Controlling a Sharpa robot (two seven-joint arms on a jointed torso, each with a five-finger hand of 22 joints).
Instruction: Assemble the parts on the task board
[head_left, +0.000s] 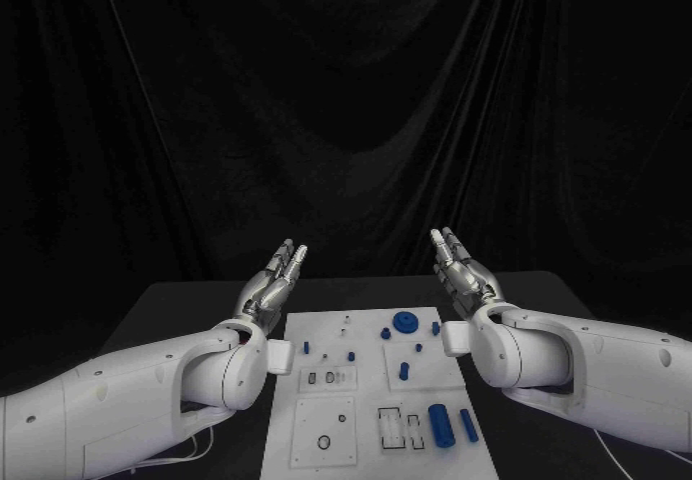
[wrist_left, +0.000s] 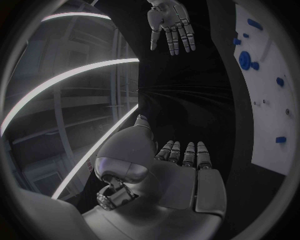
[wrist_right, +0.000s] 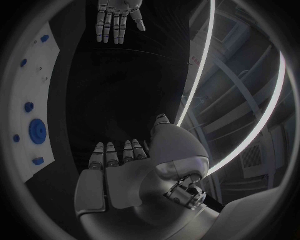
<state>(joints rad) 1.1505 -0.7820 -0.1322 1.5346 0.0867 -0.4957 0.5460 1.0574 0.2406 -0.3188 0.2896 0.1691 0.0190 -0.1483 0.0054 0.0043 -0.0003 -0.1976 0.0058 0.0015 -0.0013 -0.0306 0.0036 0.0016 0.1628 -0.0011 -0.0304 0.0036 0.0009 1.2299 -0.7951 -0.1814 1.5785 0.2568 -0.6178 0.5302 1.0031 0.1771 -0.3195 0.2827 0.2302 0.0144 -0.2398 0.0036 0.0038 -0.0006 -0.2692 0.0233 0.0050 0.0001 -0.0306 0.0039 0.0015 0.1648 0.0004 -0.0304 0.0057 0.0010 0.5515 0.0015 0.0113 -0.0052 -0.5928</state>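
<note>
The white task board (head_left: 368, 400) lies in the middle of the black table, seen also as the board (wrist_left: 269, 115) and the board (wrist_right: 31, 100). Blue parts sit on it: a round disc (head_left: 407, 322), a small peg (head_left: 404, 370), a thick cylinder (head_left: 440, 423) and a slimmer one (head_left: 466, 424). My left hand (head_left: 274, 280) is raised above the board's far left corner, fingers straight and together, holding nothing. My right hand (head_left: 462, 268) mirrors it over the far right corner, also empty. Each wrist view shows its own flat palm (wrist_left: 181, 170) (wrist_right: 125, 170) and the opposite hand (wrist_left: 170, 22) (wrist_right: 115, 17).
Black curtain hangs behind the table (head_left: 173, 300). Several empty slots and rings (head_left: 325, 440) mark the board's near half. Bare table runs along both sides of the board.
</note>
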